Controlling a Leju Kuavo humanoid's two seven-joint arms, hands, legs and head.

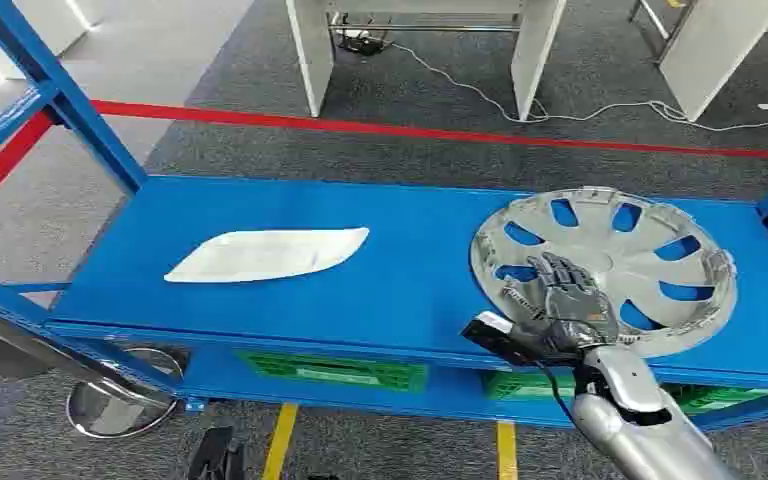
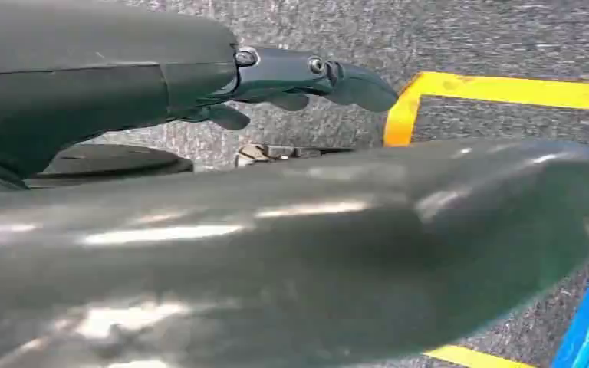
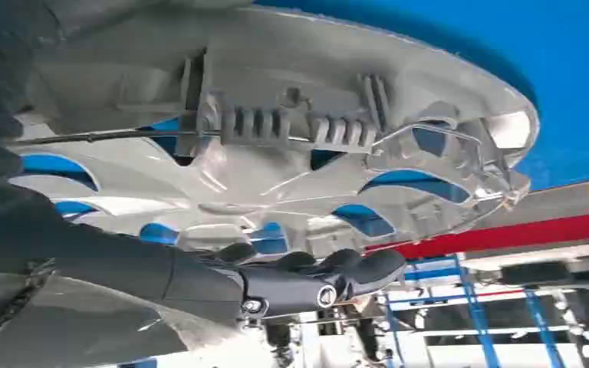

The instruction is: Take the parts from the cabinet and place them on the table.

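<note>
Resting on blue shelf (image 1: 400, 290), grey hubcap (image 1: 610, 262) under right hand (image 1: 563, 300), white part (image 1: 270, 254) apart, left hand (image 2: 299, 77) empty, fingers apart.

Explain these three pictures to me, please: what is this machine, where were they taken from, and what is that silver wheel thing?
It is a humanoid robot with two silver arms ending in many-fingered hands. The wide picture comes from a camera high on its body, looking down at a blue shelf. On it lie a white curved panel and a silver hubcap, a car wheel cover, lying inner side up. The right hand rests on the hubcap's near edge; whether it grips is unclear. The other two pictures come from cameras at the wrists, so they look turned. The right one shows the hubcap's ribbed inner side; the other shows the left hand holding nothing, over grey floor.
</note>
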